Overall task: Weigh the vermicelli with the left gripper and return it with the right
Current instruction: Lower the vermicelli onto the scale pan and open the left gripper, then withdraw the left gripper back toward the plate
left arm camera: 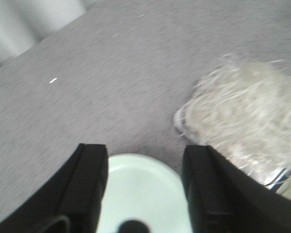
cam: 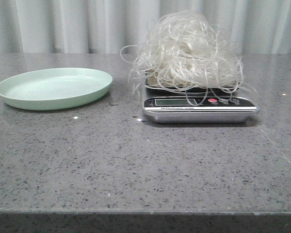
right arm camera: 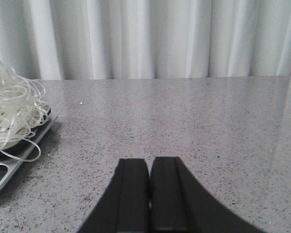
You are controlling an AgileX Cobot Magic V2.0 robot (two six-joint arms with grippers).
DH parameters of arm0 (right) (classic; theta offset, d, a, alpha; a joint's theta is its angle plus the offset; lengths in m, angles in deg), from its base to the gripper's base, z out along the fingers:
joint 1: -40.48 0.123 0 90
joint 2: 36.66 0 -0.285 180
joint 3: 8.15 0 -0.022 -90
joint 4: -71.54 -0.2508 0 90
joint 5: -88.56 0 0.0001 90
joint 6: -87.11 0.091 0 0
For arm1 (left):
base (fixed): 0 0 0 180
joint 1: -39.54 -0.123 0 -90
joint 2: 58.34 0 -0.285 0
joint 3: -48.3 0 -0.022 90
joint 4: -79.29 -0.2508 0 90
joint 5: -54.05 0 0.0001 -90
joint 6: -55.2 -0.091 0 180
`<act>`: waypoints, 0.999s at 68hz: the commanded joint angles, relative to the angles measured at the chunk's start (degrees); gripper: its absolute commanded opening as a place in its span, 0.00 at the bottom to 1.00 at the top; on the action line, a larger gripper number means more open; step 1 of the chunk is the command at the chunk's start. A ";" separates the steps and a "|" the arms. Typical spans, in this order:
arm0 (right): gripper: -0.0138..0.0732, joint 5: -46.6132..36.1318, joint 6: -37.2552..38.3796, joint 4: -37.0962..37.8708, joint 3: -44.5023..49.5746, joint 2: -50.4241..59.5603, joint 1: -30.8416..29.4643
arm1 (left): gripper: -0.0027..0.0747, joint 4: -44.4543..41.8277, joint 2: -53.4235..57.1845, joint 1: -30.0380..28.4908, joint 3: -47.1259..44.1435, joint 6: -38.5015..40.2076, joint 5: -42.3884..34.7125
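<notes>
Both grippers are off the vermicelli (cam: 186, 53), which sits piled on the scale (cam: 199, 104). Left gripper (left arm camera: 145, 194) hangs spread wide beside it, over the green plate (cam: 53, 87); right gripper (right arm camera: 149, 194) is pinched closed, empty.

A grey speckled table (cam: 136, 170) bears a green plate (cam: 53, 87) and a scale (cam: 199, 108).

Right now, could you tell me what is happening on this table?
The vermicelli is heaped on the scale, to the right of the pale green plate, which is bare. Neither hand is holding anything. The left hand is open above the plate's edge, with the noodles off to one side. The right hand is shut and empty, low over bare table to the right of the scale. So the weighing half looks done, and the return to the plate has not yet begun.
</notes>
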 commanded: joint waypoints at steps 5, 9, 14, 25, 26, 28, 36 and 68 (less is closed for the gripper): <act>0.33 -4.54 -0.28 -0.12 -0.45 0.92 -0.11 | 0.42 0.39 10.69 -6.10 -8.59 1.51 -6.66; 0.33 -4.54 -0.28 -0.12 -0.45 0.92 -0.11 | 0.39 0.39 14.24 -7.94 -12.74 1.51 -8.67; 0.33 -4.54 -0.28 -0.12 -0.45 0.92 -0.11 | 0.35 0.39 19.80 -10.41 -18.89 2.71 -12.56; 0.33 -4.54 -0.28 -0.12 -0.45 0.92 -0.11 | 0.27 0.39 28.92 -13.25 -28.86 2.71 -17.99; 0.33 -4.54 -0.28 -0.12 -0.45 0.92 -0.11 | 0.25 0.39 30.68 -13.63 -30.33 2.71 -18.65; 0.33 -4.54 -0.28 -0.12 -0.45 0.92 -0.11 | 0.24 0.39 31.96 -14.00 -32.31 2.71 -19.50; 0.33 -4.54 -0.28 -0.12 -0.45 0.92 -0.11 | 0.21 0.39 38.38 -14.98 -40.26 2.84 -23.01; 0.33 -4.54 -0.28 -0.12 -0.45 0.92 -0.11 | 0.21 0.39 62.47 -15.32 -70.62 2.84 -43.89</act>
